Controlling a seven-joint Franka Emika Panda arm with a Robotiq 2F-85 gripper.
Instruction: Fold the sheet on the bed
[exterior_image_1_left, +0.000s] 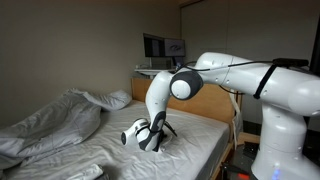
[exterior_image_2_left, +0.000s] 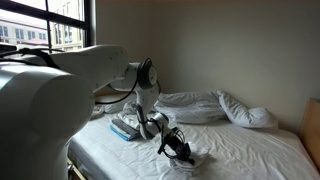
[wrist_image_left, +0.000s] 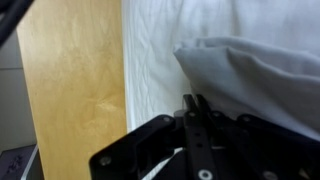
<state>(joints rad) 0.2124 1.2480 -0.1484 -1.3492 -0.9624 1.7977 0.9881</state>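
Observation:
The bed (exterior_image_1_left: 190, 135) has a white mattress cover and a light wooden headboard (exterior_image_1_left: 205, 105). My gripper (exterior_image_1_left: 155, 138) is low over the mattress near the headboard; it also shows in an exterior view (exterior_image_2_left: 178, 148). The sheet (exterior_image_2_left: 197, 157) lies wrinkled under and beside it. In the wrist view the two fingers (wrist_image_left: 190, 100) are pressed together at the edge of the white sheet (wrist_image_left: 260, 70), which bulges up to the right of them. The pinched edge itself is hidden by the fingers.
A large rumpled duvet (exterior_image_1_left: 55, 125) covers the far side of the bed, with a pillow (exterior_image_1_left: 115, 98) beside it. A light blue object (exterior_image_2_left: 125, 128) lies on the mattress behind the arm. Wooden board (wrist_image_left: 70, 80) borders the mattress cover (wrist_image_left: 150, 50).

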